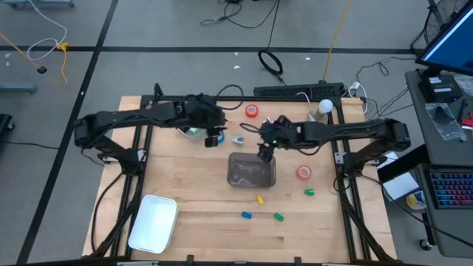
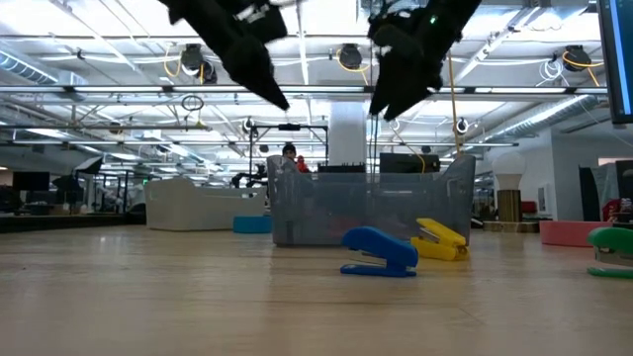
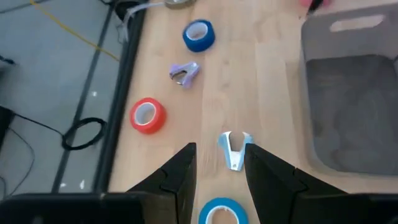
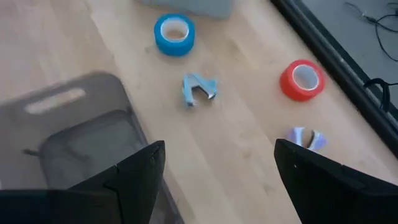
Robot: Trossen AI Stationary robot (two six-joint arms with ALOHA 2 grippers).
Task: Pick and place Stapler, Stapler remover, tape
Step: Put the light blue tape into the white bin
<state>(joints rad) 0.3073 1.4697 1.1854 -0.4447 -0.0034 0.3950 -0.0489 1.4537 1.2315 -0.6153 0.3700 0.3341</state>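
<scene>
Left gripper [image 3: 217,171] hovers half-open, empty, over the light-blue remover [image 3: 234,148] just behind the bin [image 1: 251,171]. Right gripper [image 4: 214,171] waits wide open above the bin's far edge. Next: descend, straddle, close.

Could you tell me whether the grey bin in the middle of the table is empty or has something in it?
Empty: the grey bin shows only its bare floor in both wrist views; tape rolls and staple removers lie outside on the table.

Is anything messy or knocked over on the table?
Nothing looks broken or spilled. The small things are just scattered loose on the table: a red tape roll, a pink one, little staplers and a staple remover. The grey bin sits upright and looks empty.
</scene>
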